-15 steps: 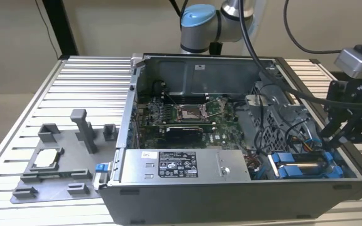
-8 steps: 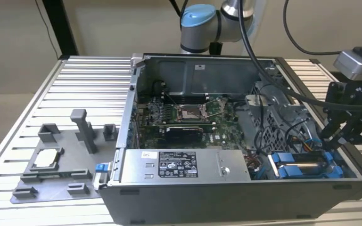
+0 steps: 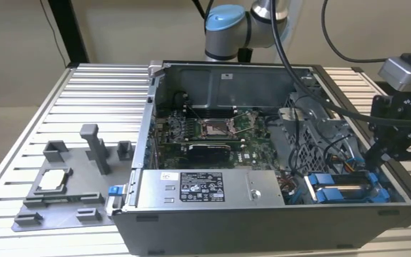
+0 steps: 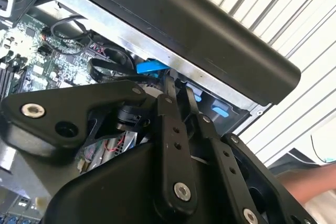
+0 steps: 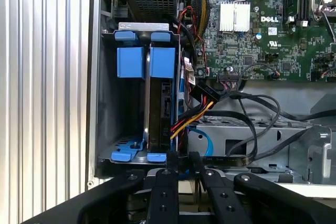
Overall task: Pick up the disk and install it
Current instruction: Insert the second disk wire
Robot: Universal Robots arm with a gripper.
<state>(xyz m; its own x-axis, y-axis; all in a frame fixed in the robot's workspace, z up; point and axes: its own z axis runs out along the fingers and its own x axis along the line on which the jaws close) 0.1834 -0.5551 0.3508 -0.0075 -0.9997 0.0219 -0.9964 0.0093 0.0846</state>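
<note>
Jaws narrow above disk (image 5: 159,103) in case bay; ribbed table (image 3: 98,101).

The disk (image 5: 159,114) stands edge-on in its bay, label hidden. The hand (image 5: 181,157) is cut off by the first wrist view's edge; its fingertips' gap cannot be told.

We see a white printed label on the grey box (image 3: 191,187), white lettering on the gripper (image 3: 371,159) body and a white logo on the motherboard (image 5: 271,19); the last two read ROBOTIQ and DELL
</note>
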